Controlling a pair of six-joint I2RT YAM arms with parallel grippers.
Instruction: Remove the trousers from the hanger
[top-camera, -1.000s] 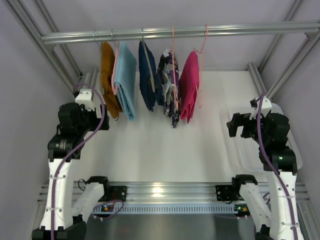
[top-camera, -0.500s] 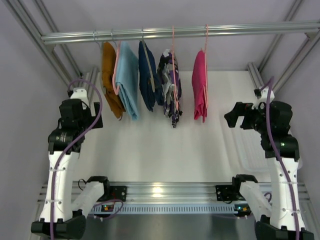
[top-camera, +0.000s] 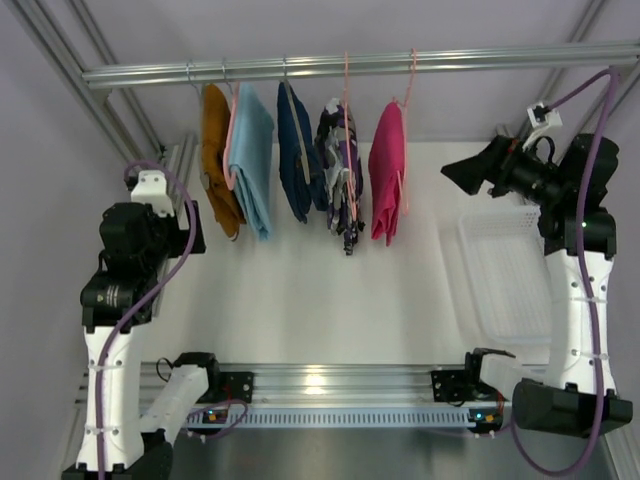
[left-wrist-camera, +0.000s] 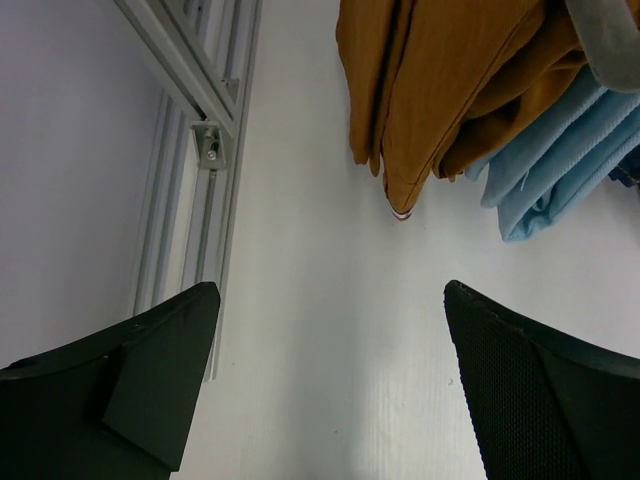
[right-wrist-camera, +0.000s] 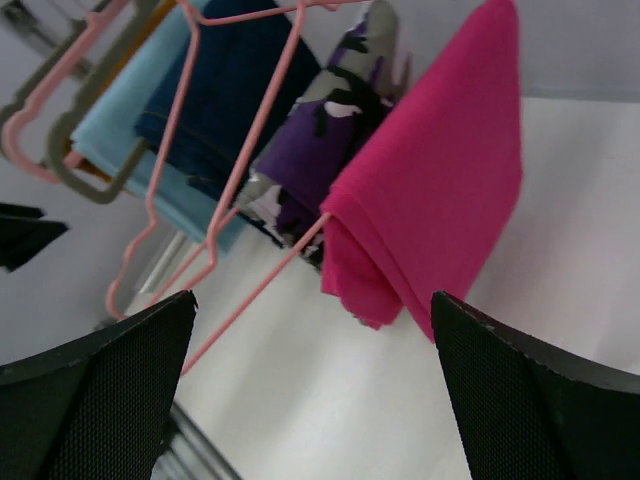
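The magenta-pink trousers (top-camera: 385, 170) hang folded over a pink hanger (top-camera: 408, 95) on the rail. The navy trousers with a white and purple pattern (top-camera: 340, 170) hang just left of them. My right gripper (top-camera: 455, 172) is open and empty, raised to the right of the pink trousers and apart from them. In the right wrist view its jaws (right-wrist-camera: 312, 297) stand wide, with the pink trousers (right-wrist-camera: 440, 180), the patterned trousers (right-wrist-camera: 330, 140) and the hanger's bar (right-wrist-camera: 250, 290) ahead. My left gripper (top-camera: 192, 228) is open and empty, low at the left (left-wrist-camera: 331, 287).
An orange garment (top-camera: 215, 150), a light blue one (top-camera: 255, 155) and a plain navy one (top-camera: 295, 150) hang on the same metal rail (top-camera: 360, 65). A clear plastic basket (top-camera: 510, 290) lies on the table at the right. Aluminium frame posts (left-wrist-camera: 190, 120) run along both sides.
My right arm has risen and swung back, bringing its open gripper up beside the pink trousers. The pink trousers have swung on their hanger. My left arm has drawn slightly left.
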